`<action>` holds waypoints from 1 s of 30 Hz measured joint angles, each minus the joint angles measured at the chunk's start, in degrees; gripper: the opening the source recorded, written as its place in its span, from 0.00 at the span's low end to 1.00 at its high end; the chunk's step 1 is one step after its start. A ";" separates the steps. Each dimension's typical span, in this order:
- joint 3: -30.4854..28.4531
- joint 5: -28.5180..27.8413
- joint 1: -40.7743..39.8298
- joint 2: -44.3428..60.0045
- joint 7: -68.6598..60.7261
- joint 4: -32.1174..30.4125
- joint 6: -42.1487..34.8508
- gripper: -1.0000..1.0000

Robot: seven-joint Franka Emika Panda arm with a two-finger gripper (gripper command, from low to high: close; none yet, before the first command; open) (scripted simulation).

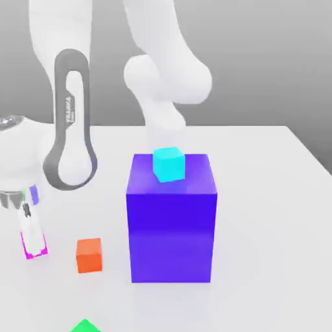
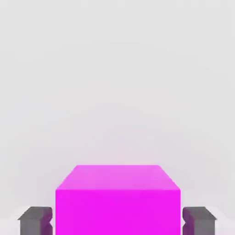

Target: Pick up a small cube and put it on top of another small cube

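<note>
Step in hand, as judged: secure the magenta cube (image 2: 117,211) at the gripper (image 1: 34,244). The cube is at the gripper's tip, centred across the grip. Whether the gripper grasps it or is released around it cannot be told. Confirm firm, even contact on both side faces before lifting. Keep the wrist square to the cube; raise straight up, slowly, to prevent tilt or slip. Clear the orange cube (image 1: 89,256), just beside the gripper tip on the exterior view's right, before any sideways travel.

In the exterior view, the gripper covers most of the magenta cube; its base contact is hard to make out. The hand view cuts off its front face. The green object (image 1: 85,327) is also cut off. The intended support cube is unspecified.
</note>
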 joint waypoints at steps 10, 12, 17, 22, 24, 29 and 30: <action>-4.84 -8.88 4.41 -10.78 8.37 -1.27 -9.42 0.00; -3.84 -9.88 6.40 -10.41 12.59 1.09 -11.51 0.00; -1.15 -11.13 12.53 -7.93 23.51 8.15 -16.32 0.00; 1.38 -12.06 18.79 -5.47 34.42 15.36 -20.96 0.00; 2.31 -12.39 21.29 -4.56 38.79 18.23 -22.78 0.00; 4.22 -12.72 25.83 -0.58 47.00 23.90 -23.98 0.00; 4.36 -12.56 25.95 1.25 47.20 24.21 -22.44 0.00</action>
